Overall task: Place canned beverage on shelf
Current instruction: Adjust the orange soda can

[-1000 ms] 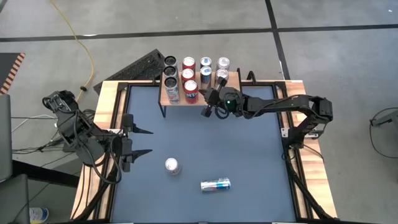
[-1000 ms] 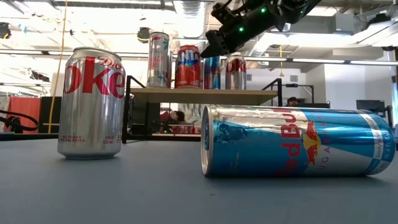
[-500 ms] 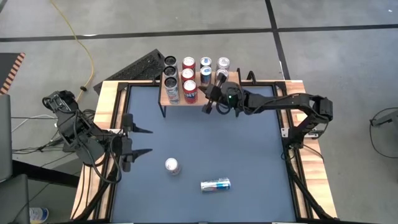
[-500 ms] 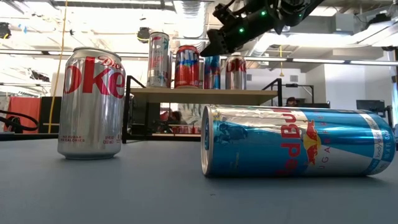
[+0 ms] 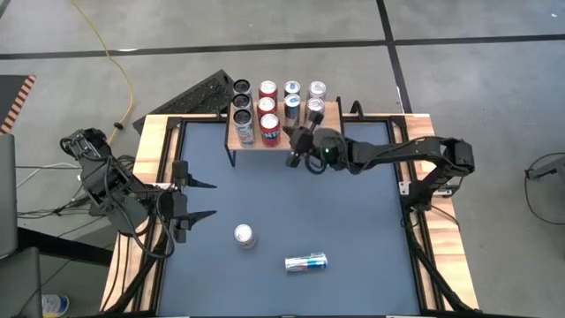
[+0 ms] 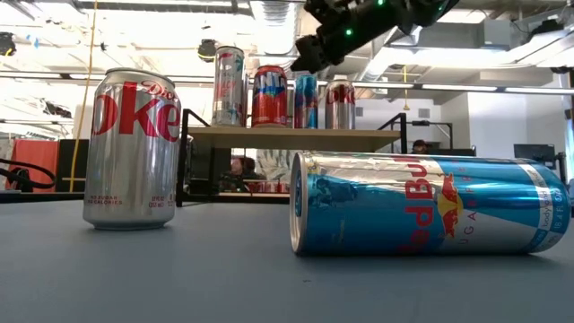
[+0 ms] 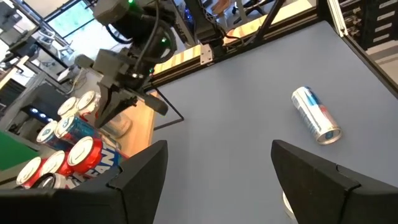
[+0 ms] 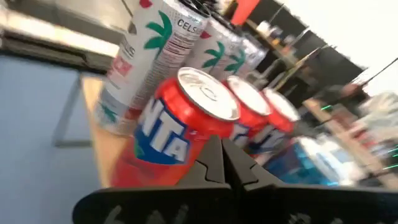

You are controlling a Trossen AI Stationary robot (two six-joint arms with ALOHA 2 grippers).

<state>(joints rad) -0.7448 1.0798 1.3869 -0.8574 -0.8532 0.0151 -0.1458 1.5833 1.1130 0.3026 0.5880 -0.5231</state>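
Both arms raised — right tool (image 5: 295, 148) pinched empty beside shelf (image 5: 305, 140); left tool (image 5: 196, 200) wide.

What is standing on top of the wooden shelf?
The shelf carries upright cans: tall Celsius cans at one end, red Fanta cans beside them, then blue and silver cans. The right gripper, shut, covers the shelf's near edge there.

We look past our right gripper (image 8: 222, 163), fingers pressed together, at cans on the shelf (image 8: 102, 146). A red Fanta can (image 8: 180, 127) stands closest, two more red cans (image 8: 252, 115) behind it, with tall white Celsius cans (image 8: 146, 59) beside them.
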